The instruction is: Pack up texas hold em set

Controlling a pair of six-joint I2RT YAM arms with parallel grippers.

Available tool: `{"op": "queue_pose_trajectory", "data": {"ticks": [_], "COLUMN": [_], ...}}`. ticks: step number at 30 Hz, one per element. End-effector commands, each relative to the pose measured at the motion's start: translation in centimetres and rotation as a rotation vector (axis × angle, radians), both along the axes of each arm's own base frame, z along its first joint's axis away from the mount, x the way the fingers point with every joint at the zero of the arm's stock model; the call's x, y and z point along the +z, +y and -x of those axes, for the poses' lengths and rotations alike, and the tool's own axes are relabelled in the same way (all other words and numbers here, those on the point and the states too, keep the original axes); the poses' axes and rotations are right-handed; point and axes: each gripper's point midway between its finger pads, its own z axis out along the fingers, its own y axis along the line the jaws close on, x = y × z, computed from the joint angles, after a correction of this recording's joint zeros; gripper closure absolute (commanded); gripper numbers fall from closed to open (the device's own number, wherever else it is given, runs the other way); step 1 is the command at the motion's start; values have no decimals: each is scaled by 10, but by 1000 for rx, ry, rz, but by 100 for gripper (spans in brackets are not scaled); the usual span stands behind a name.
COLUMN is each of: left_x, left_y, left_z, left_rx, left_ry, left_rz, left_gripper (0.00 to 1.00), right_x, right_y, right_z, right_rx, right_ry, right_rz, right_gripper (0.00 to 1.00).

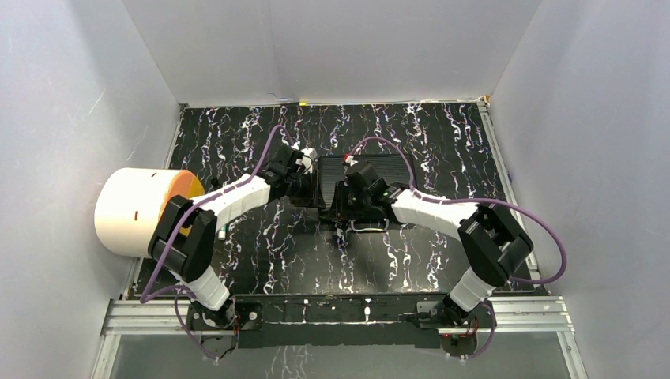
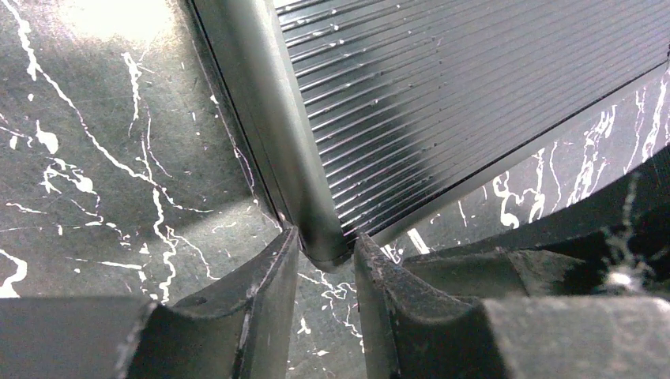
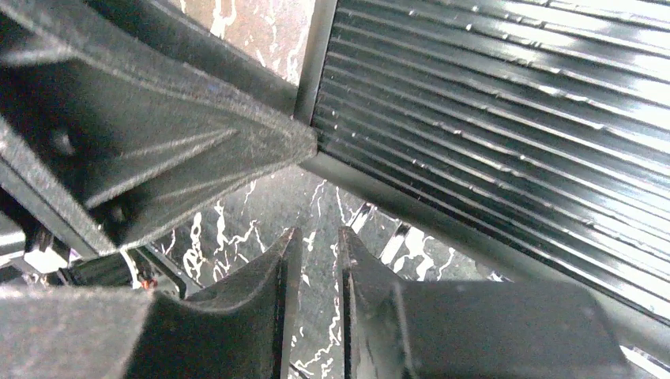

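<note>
"Overhead, where's the black ribbed briefcase (image 1: 387, 167)?"

"Closed, flat on the black marbled table (image 1: 261, 245). A big white drum with an orange face (image 1: 134, 209) stands well left of it, and neither wrist camera shows that."

"Left gripper (image 2: 325, 237)?"

"Fingers narrowly apart around the case's rounded corner. I can't tell whether they pinch it."

"Right gripper (image 3: 314, 233)?"

"Slim gap, empty, just beside the case's edge."

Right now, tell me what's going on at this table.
Both arms are working at the black ribbed briefcase, which lies flat on the table and looks closed. The left gripper has its fingers on either side of one rounded corner of the case; whether it is actually clamped there is unclear. The right gripper hovers beside the case's edge, jaws slightly apart with nothing between them. A big white drum sits off to the left.
</note>
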Motion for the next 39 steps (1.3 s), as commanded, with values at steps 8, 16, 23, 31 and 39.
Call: {"op": "queue_pose_trajectory", "data": {"ticks": [8, 16, 23, 31, 39], "left_x": [-25, -28, -29, -28, -5], "left_y": [12, 12, 12, 9, 6], "left_z": [18, 18, 19, 18, 7], "left_rx": [-18, -14, -14, -14, 2], "left_ry": [88, 101, 107, 114, 51], "left_rz": [-70, -75, -73, -60, -42], "left_gripper": [72, 72, 73, 73, 72], "right_x": [9, -11, -32, -32, 13], "right_y": [-11, -18, -10, -5, -14], "right_z": [-10, -3, 6, -23, -33], "right_rx": [-73, -47, -17, -112, -189], "right_ry": [-60, -39, -11, -150, -287], "right_rz": [123, 226, 246, 247, 196], "right_gripper": [66, 67, 85, 88, 81]}}
